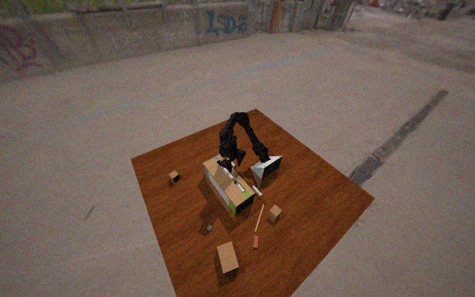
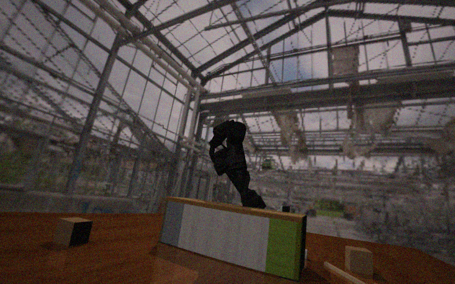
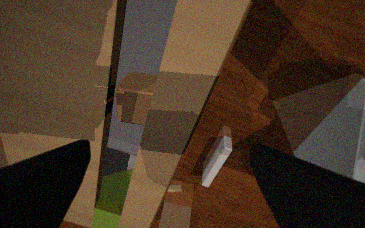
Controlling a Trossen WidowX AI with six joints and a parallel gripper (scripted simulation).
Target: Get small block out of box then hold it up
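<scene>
The box [image 1: 234, 194] [image 2: 221, 229] [image 3: 195, 37] stands upright, with a wooden top and a long open slot. One end is green, the other grey-blue. A small brown block-like shape [image 3: 134, 102] shows down in the slot in the wrist view; I cannot tell for certain that it is the block. My gripper [image 1: 233, 167] [image 3: 172, 150] is open and empty. It points down above the box's top, near its grey-blue end. In the exterior view its fingertips cannot be made out.
A white bar [image 1: 256, 191] [image 3: 217, 161] lies beside the box, near the arm's pale base [image 3: 325, 130]. A thin stick [image 1: 259, 218], an orange block [image 1: 255, 242], a small grey cube [image 1: 209, 227], a large wooden block [image 1: 227, 257] and wooden cubes [image 1: 275, 212] [image 2: 71, 231] are on the table.
</scene>
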